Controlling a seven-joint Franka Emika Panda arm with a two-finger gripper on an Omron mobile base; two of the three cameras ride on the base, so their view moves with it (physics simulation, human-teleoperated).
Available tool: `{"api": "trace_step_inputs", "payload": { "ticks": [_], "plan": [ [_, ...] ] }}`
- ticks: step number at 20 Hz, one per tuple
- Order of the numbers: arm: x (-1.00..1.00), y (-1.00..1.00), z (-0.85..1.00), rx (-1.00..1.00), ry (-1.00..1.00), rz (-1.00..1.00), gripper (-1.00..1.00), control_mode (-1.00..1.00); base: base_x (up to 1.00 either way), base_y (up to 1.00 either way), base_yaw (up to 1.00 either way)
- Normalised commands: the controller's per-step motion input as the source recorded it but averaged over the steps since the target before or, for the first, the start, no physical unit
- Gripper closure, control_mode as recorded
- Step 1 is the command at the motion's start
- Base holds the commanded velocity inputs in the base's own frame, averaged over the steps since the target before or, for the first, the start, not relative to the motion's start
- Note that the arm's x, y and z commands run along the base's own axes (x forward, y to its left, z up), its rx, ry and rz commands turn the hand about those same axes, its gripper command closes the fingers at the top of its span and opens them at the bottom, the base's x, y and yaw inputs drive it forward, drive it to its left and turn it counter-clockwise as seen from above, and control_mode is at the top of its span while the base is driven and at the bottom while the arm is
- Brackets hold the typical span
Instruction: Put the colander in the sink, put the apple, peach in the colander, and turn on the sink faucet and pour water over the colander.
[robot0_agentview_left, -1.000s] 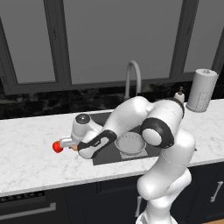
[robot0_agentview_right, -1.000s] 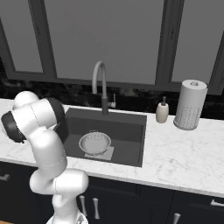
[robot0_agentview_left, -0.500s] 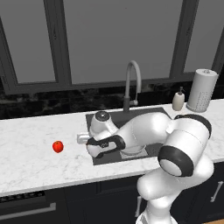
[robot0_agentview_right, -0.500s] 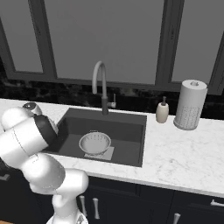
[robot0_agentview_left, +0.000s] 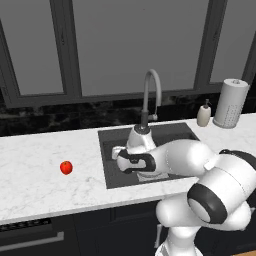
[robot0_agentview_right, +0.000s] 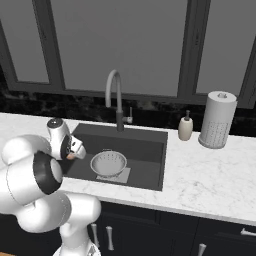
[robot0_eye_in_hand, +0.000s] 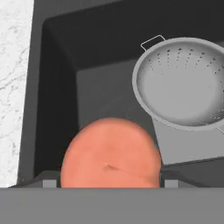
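- Silvery colander (robot0_agentview_right: 108, 163) already sits in the sink (robot0_agentview_right: 150, 142), empty.
- Pale orange-pink peach (robot0_eye_in_hand: 110, 154) is clamped between the jaws, which stand fairly wide around it, over the sink floor just beside the colander.
- Red apple (robot0_agentview_left: 66, 167) lies on the worktop (robot0_agentview_left: 35, 175), well apart; the faucet (robot0_agentview_right: 116, 97) looks dry.
- White arm folds low over the basin, gripper (robot0_agentview_right: 73, 155) pointing down.
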Motion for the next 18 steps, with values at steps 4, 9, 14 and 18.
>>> {"api": "trace_step_inputs", "payload": {
  "ticks": [4, 9, 14, 18],
  "plan": [
    [0.12, -0.67, 0.0, -0.02, 0.07, -0.16, 1.0, -1.0, 0.0, 0.0, 0.0],
    [0.29, -0.52, 0.0, -0.04, 0.04, -0.13, 1.0, -1.0, 0.0, 0.0, 0.0],
    [0.36, -0.17, -0.18, -0.07, 0.0, -0.09, 1.0, -1.0, 0.0, 0.0, 0.0],
    [0.12, -0.16, -0.49, -0.06, 0.0, -0.07, 1.0, -1.0, 0.0, 0.0, 0.0]
  ]
}}
